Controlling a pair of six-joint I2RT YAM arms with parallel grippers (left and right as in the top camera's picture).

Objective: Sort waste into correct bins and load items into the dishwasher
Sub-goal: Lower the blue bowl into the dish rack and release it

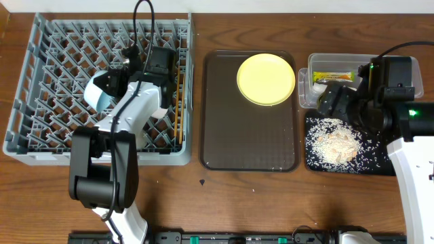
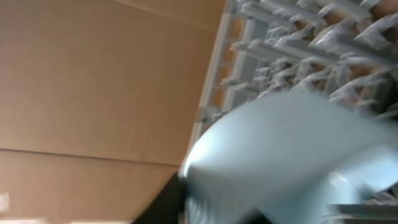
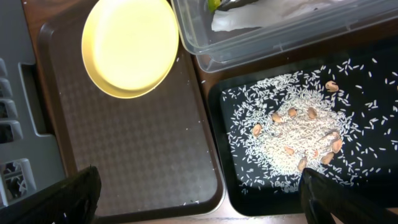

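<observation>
My left gripper (image 1: 123, 80) is over the grey dish rack (image 1: 41, 142) and is shut on the light blue bowl (image 1: 100, 91). The bowl fills the blurred left wrist view (image 2: 292, 155), with rack pegs (image 2: 311, 43) behind it. The wooden chopsticks (image 1: 178, 102) lie in the rack's right side. The yellow plate (image 1: 266, 78) (image 3: 130, 46) sits on the dark brown tray (image 1: 251, 135). My right gripper (image 1: 333, 100) (image 3: 211, 199) is wide open and empty above the seam between the brown tray and the black tray (image 3: 249, 193). The white bowl is partly in view in the rack, beneath my left arm.
The black tray (image 1: 315, 159) holds rice and nut crumbs (image 1: 336, 142) (image 3: 298, 137). The clear tub (image 1: 313, 62) (image 3: 261, 53) behind it holds the green-and-yellow wrapper (image 1: 332, 76) and a white scrap (image 3: 273, 15). A corner of the rack (image 3: 12, 93) shows at the left.
</observation>
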